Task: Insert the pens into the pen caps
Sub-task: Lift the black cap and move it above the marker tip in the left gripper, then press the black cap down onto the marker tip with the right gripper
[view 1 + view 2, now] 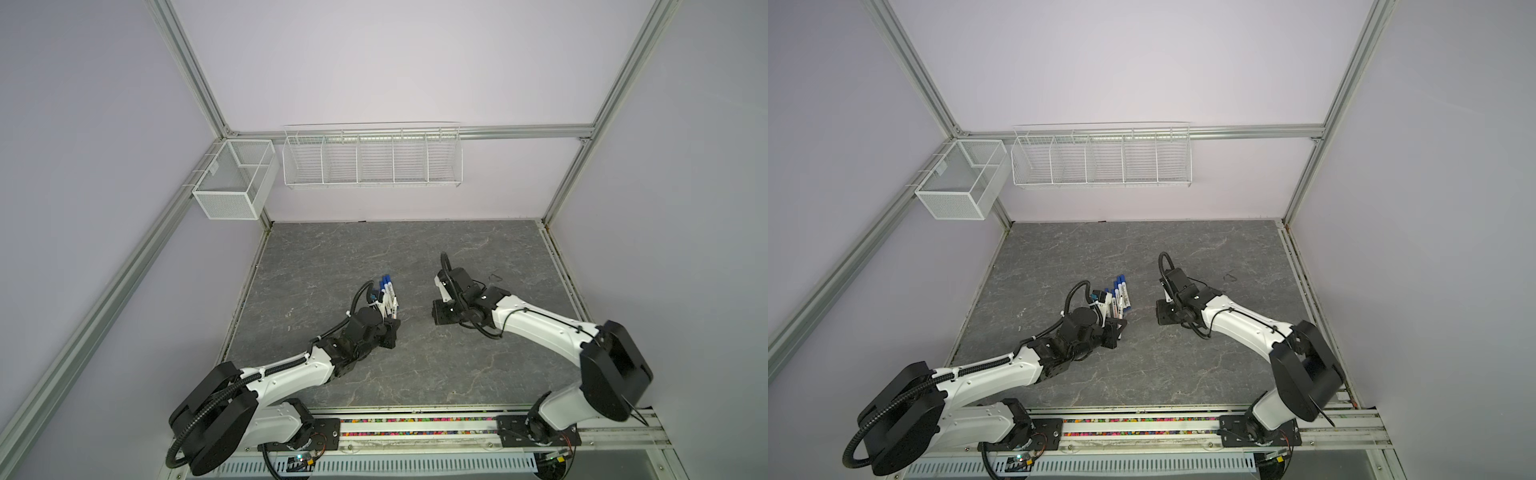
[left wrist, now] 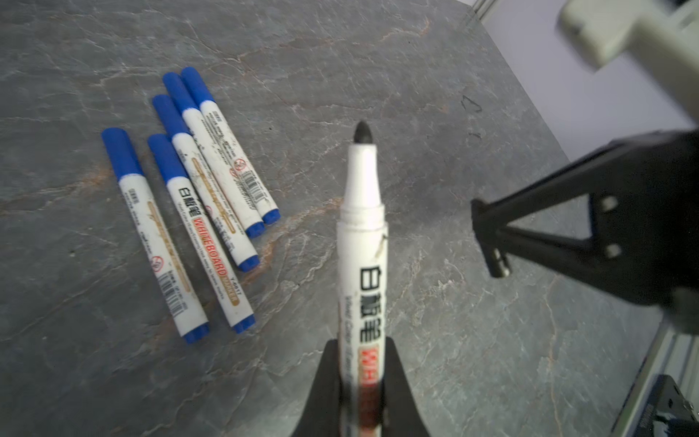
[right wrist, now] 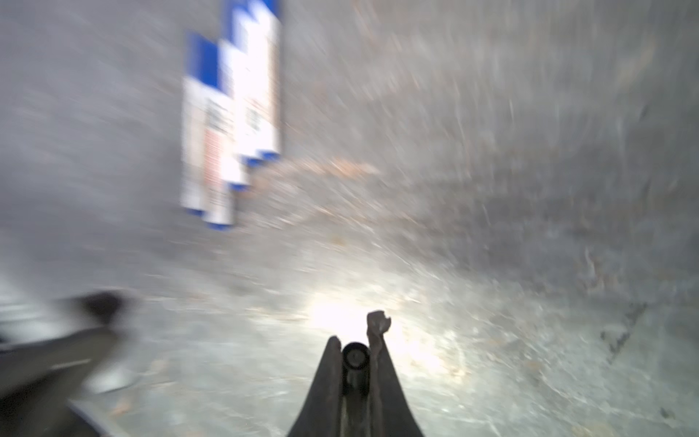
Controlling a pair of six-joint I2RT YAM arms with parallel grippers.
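My left gripper (image 2: 361, 346) is shut on a white pen (image 2: 363, 234) with its black tip bare, pointing away from the wrist. Several pens with blue caps (image 2: 196, 196) lie side by side on the grey table beyond it, and show in both top views (image 1: 389, 296) (image 1: 1121, 296). My right gripper (image 3: 355, 340) is shut on a black pen cap (image 3: 355, 357) whose open end faces outward. In both top views the left gripper (image 1: 390, 329) (image 1: 1115, 329) and the right gripper (image 1: 440, 312) (image 1: 1163, 314) face each other low over the table, a short gap apart. The right wrist view is blurred.
Two white wire baskets (image 1: 372, 156) (image 1: 232, 180) hang on the back wall and left frame. A small dark mark (image 1: 494, 276) lies on the table behind the right arm. The arm rail (image 1: 415, 428) runs along the table's front edge.
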